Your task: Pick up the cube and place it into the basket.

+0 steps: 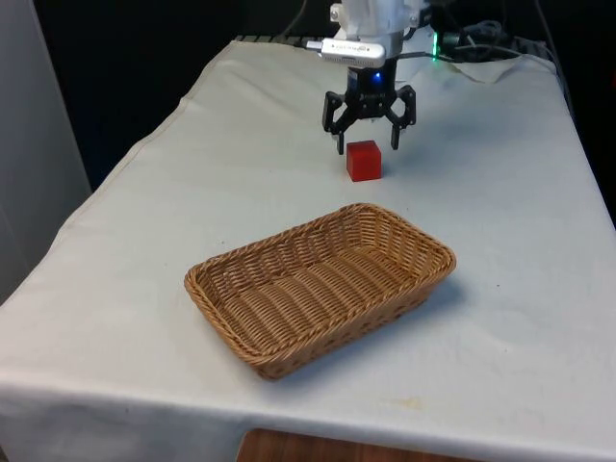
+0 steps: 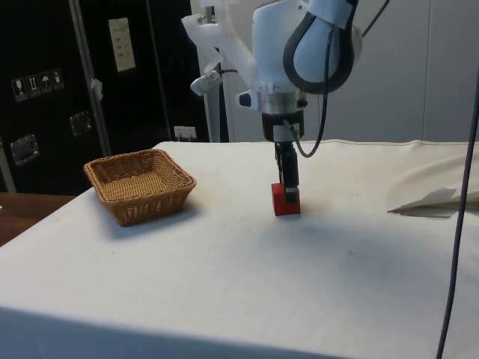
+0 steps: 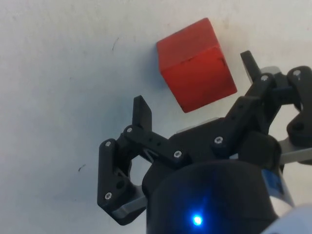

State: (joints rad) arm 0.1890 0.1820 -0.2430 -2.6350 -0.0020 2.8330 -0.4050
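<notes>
Two black fingers of the robot's gripper [image 1: 370, 142] stand spread wide and empty just above and behind a small red wooden-looking cube [image 1: 364, 160], which rests on the white tablecloth [image 1: 241, 173] at about 12 o'clock from the oblong woven wicker basket [image 1: 423, 252] in the front view. In the side view the gripper [image 2: 287, 185] hangs low over the cube [image 2: 285, 200], its tips close to the block's top, while the basket [image 2: 112, 196] sits well apart at roughly 9 o'clock. The wrist view shows the cube [image 3: 196, 63] lying ahead of the open fingers [image 3: 143, 113], squared up with them and not yet between them. By this showing, nothing of the job is done: closing on the cube, lifting, carrying and dropping it in the basket all remain. Whether a fingertip touches the cube cannot be told.
</notes>
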